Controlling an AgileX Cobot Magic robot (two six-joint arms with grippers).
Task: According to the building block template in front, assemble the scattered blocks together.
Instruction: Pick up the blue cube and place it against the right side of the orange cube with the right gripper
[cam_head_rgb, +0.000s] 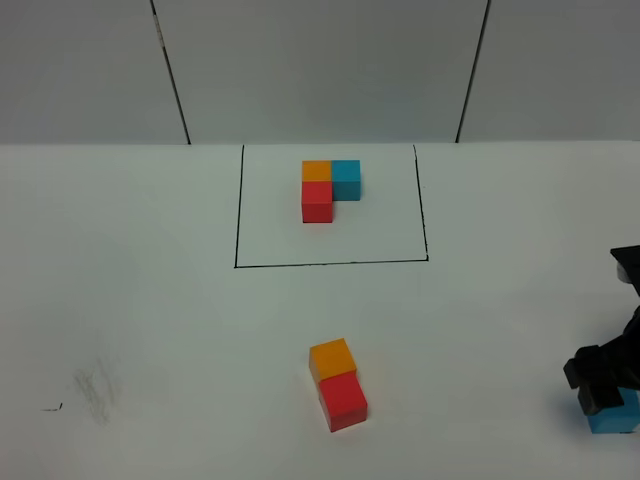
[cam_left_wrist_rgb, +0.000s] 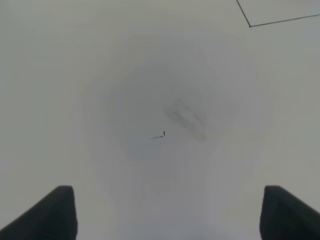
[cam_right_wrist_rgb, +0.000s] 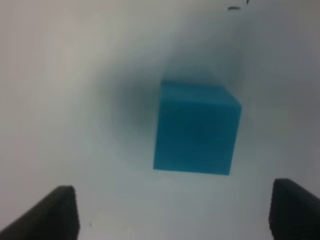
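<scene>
Grey wall panels (cam_head_rgb: 320, 70) with two black seams stand behind a white counter (cam_head_rgb: 150, 300). On it are six small cubes: two orange, two red and two blue.

Three of them make up the template (cam_head_rgb: 380, 225) at the back, inside one black-lined rectangle. There an orange cube (cam_head_rgb: 317, 170) touches a blue cube (cam_head_rgb: 346, 178) beside it and a red cube (cam_head_rgb: 318, 202) in front, forming an L.

The other three are the loose blocks. A loose orange block (cam_head_rgb: 332, 358) and a loose red block (cam_head_rgb: 343, 399) sit touching near the front middle. The loose blue block (cam_head_rgb: 615, 415) (cam_right_wrist_rgb: 196, 127) lies well apart at the front right, half hidden from the high camera by the dark right arm, which the picture edge cuts off.

The right jaws stand wide apart and hold nothing; the blue block lies ahead of them, in line with the gap, untouched and blurred in the wrist view. The left jaws are spread just as wide over bare counter, empty, and out of sight from the high camera. Below them is one grey smudge (cam_left_wrist_rgb: 185, 116) (cam_head_rgb: 97, 388) with a tiny black mark (cam_left_wrist_rgb: 159, 135) beside it.
</scene>
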